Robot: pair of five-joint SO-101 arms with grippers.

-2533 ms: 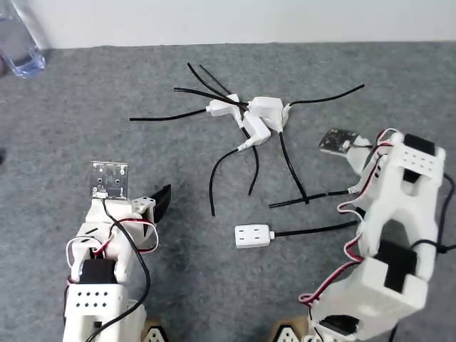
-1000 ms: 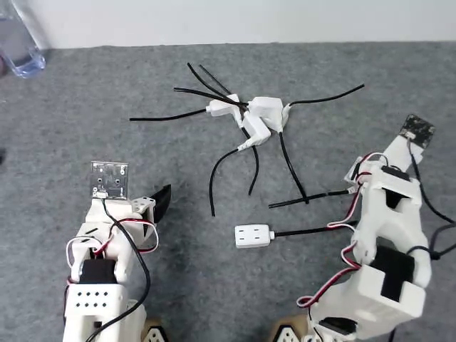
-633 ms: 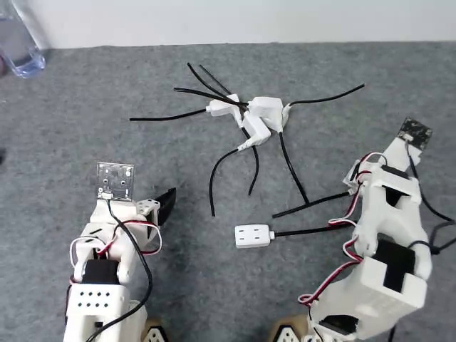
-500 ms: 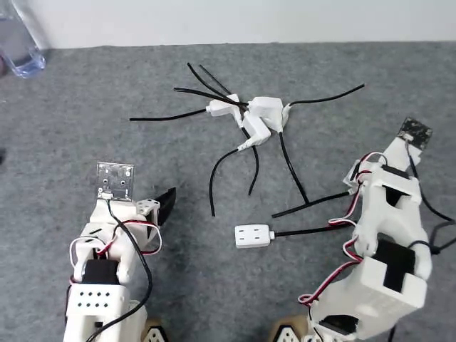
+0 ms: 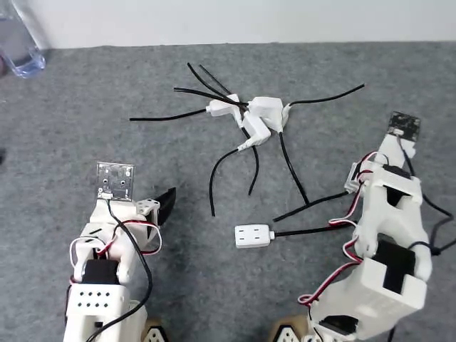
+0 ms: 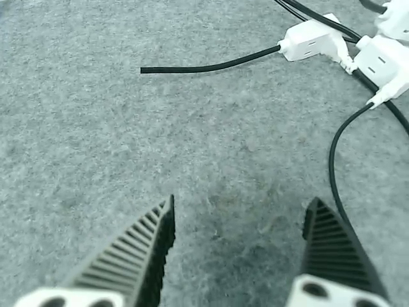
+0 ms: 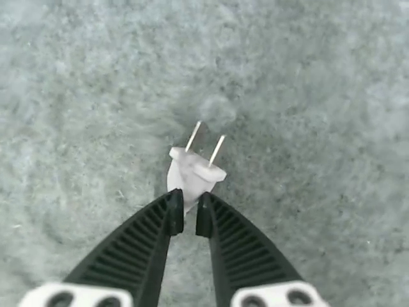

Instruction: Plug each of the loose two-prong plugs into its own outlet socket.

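Observation:
My right gripper [image 7: 190, 203] is shut on a white two-prong plug [image 7: 193, 174], whose prongs point away from the fingers over bare grey carpet. In the high view the right arm [image 5: 388, 214] stands at the right side and covers that plug; the plug's black cable [image 5: 310, 203] trails out to the left. A small white outlet block [image 5: 253, 235] lies in the middle front. Farther back a white socket cluster [image 5: 265, 112] has plugs [image 6: 313, 43] stuck in it. My left gripper [image 6: 241, 206] is open over empty carpet at the front left [image 5: 165, 202].
Several short black cables [image 5: 214, 92] fan out from the socket cluster across the carpet. The outlet block's own cable [image 5: 313, 229] runs right under the right arm. A clear plastic bottle [image 5: 18, 50] stands at the far left corner by the white wall.
The right arm swung a little further out to the right, then slightly back left, dragging the plug's cable with it. The left arm shifted slightly to the right.

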